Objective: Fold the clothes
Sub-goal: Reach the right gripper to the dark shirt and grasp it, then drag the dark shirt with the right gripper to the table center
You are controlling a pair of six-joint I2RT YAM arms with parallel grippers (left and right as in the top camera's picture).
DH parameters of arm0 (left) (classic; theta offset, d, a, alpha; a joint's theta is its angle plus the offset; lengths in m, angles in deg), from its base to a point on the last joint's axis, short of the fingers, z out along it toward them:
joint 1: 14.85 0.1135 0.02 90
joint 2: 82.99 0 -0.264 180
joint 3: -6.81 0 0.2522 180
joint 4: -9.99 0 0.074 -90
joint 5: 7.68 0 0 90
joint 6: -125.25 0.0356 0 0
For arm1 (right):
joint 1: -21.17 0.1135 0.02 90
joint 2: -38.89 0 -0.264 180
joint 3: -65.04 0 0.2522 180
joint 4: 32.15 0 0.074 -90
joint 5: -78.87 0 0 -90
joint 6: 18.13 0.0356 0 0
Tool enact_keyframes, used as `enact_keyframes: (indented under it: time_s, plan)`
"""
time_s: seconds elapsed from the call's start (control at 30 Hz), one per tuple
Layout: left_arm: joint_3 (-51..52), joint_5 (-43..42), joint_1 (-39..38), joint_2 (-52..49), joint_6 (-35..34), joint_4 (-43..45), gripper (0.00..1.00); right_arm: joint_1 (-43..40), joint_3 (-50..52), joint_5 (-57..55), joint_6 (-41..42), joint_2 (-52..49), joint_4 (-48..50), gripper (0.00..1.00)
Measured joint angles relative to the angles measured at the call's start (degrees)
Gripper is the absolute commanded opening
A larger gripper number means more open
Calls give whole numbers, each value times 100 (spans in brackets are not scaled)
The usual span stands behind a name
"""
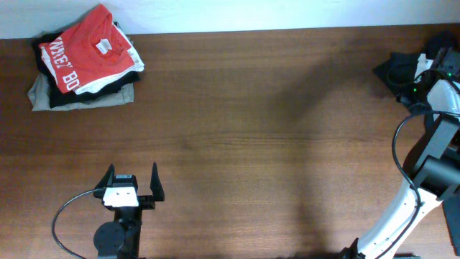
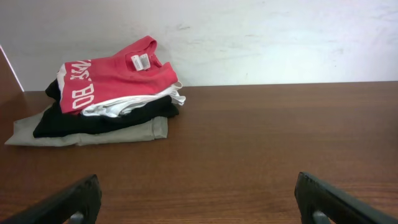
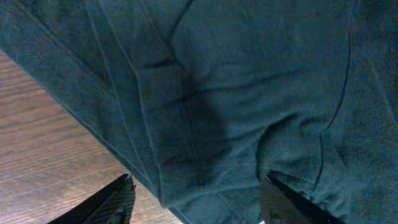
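My right pincer (image 3: 196, 182) is partly open and closing over the garment (image 3: 249, 93). Both fingers show at the bottom of its wrist view, and dark cloth fills most of the view, with bare wood at the lower left. It has hold of nothing that I can see, and I cannot tell whether the tips touch the fabric. A stitched ridge runs from 11 to 6 o'clock in that view. I judge I am posed to bite near it so the cloth can be dragged inward.

From overhead the garment (image 1: 397, 70) lies bunched at the 2 o'clock corner of the bench (image 1: 251, 144), close to the far and right edges and partly hidden by my right arm. That corner gives no room to fold, and a careless tug could slide cloth off the side.

My left pincer (image 1: 131, 174) sits at 7 o'clock, spread and empty, pointing toward 12 and well apart from everything. I take that as parking, which leaves the middle free.

The stack (image 1: 50, 93) sits at 10 o'clock near the far edge, with the red shirt (image 1: 79, 54) on top. Bare wood runs from there across the centre to 4 o'clock, so a pull from the corner toward 8 o'clock has open room. The spread garment should stop short of the stack.
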Motion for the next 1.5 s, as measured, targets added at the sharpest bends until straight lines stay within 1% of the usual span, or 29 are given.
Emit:
enact_keyframes:
  time_s: [0.03,0.13,0.23,0.27,0.37,0.4,0.43,0.47,0.53,0.57,0.6,0.67,0.83,0.93,0.97,1.0,1.07,1.1,1.13,1.2,1.23,1.27,1.3,1.33,1.37,1.4,1.43,1.47,1.5]
  plan:
    - [0,0,0,0,2,0,99,-46,0,136,4,0,-20,64]
    - [0,0,0,0,0,0,99,-68,2,424,7,-7,-46,64]
    - [0,0,0,0,0,0,99,-66,0,452,4,-151,-9,64]
    - [0,0,0,0,2,0,99,-61,0,450,9,-219,0,56]
    - [0,0,0,0,2,0,99,-61,0,407,4,-221,50,55]
    - [0,0,0,0,2,0,99,-61,0,407,2,-221,52,49]
    - [0,0,0,0,0,0,99,-61,0,407,2,-221,55,45]
    - [0,0,0,0,0,0,99,-61,0,407,9,-221,55,38]
    - [0,0,2,0,2,0,99,-61,0,407,13,-223,70,34]
    - [0,0,0,0,0,0,99,-61,0,407,-4,-223,76,26]
    - [0,0,0,0,2,0,99,-61,0,407,7,-223,74,22]
    - [0,0,0,0,0,0,99,-61,0,404,31,-223,76,4]
    - [0,0,0,0,0,0,99,-61,-4,387,197,-221,79,4]
    - [0,0,0,0,2,0,99,-61,-2,422,463,-79,-15,4]
    - [0,0,0,0,0,0,99,-55,13,446,608,199,-85,4]
    - [0,0,0,-2,2,0,99,-31,11,577,715,702,-105,4]
    - [0,-2,0,0,0,0,99,195,7,1113,807,1539,-181,4]
    - [0,0,0,0,2,0,99,553,7,1276,881,1897,-186,4]
    - [0,0,0,0,0,0,99,1504,-9,1519,929,2240,-188,4]
    - [0,-2,0,0,2,0,99,2400,-9,1598,935,2253,-221,4]
    - [0,0,0,0,2,0,99,2708,-9,1617,938,2251,-225,4]
    - [0,0,0,0,0,0,99,3637,-9,1648,984,2251,-199,4]
    - [0,-2,2,0,0,0,99,4330,-9,1663,1082,2245,-142,4]
    - [0,0,0,-2,2,0,99,4826,-9,1672,1152,2238,-92,4]
    - [0,0,0,0,0,0,99,5563,-9,1698,1239,2218,17,4]
    - [0,-2,0,-2,2,0,99,6356,-9,1744,1342,2170,68,8]
    - [0,0,2,-2,0,0,99,6935,-9,1622,1478,2138,72,30]
    - [0,0,0,-2,2,0,99,7200,-9,1405,1572,2138,136,61]
    - [0,0,0,-2,0,0,99,7416,-9,1161,1714,2138,243,65]
